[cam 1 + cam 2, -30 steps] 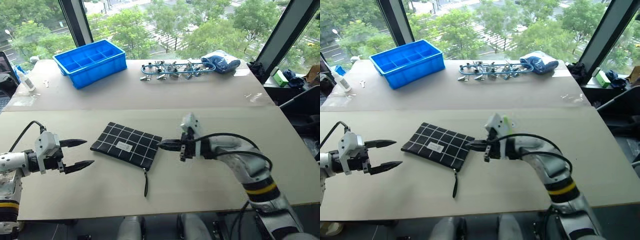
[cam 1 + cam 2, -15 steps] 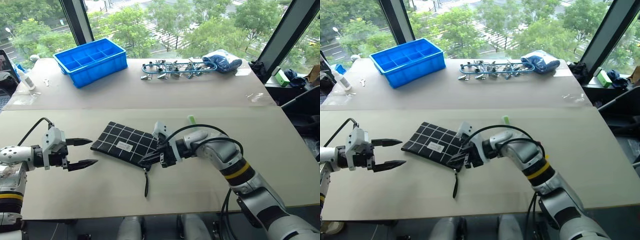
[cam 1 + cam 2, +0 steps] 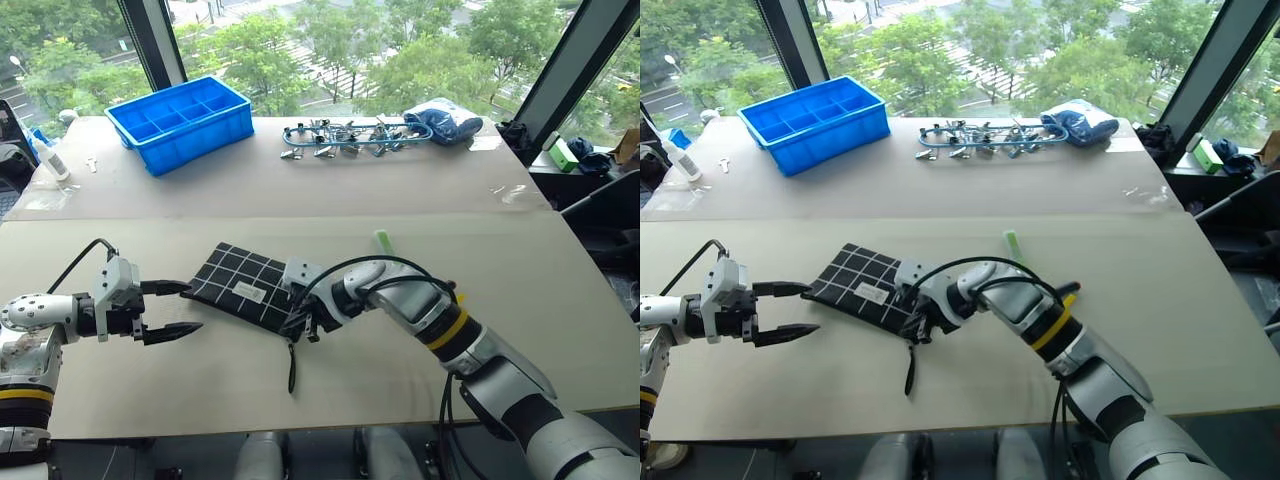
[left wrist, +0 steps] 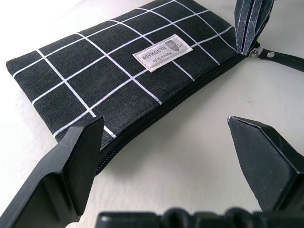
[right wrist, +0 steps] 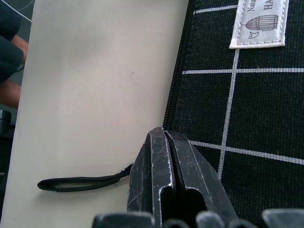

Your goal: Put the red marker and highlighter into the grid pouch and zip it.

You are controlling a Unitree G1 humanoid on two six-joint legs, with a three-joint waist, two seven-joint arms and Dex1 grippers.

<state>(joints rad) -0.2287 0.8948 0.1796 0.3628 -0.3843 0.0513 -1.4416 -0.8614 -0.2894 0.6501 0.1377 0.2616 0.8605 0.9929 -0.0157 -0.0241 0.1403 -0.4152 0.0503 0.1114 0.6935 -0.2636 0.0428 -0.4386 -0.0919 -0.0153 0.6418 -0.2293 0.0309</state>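
Lying flat on the near table, the grid pouch (image 3: 252,288) has its black pull strap (image 3: 292,368) trailing toward the near edge. The right gripper (image 3: 297,323), fingers pressed together, sits at the pouch's zipper corner. The left gripper (image 3: 178,307) has its fingers spread apart at the pouch's left end. Farther right lies the highlighter (image 3: 382,240). A blue bin (image 3: 180,124) sits far left.

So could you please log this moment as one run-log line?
left gripper: open beside grid pouch | right gripper: shut at zipper end | highlighter: on table
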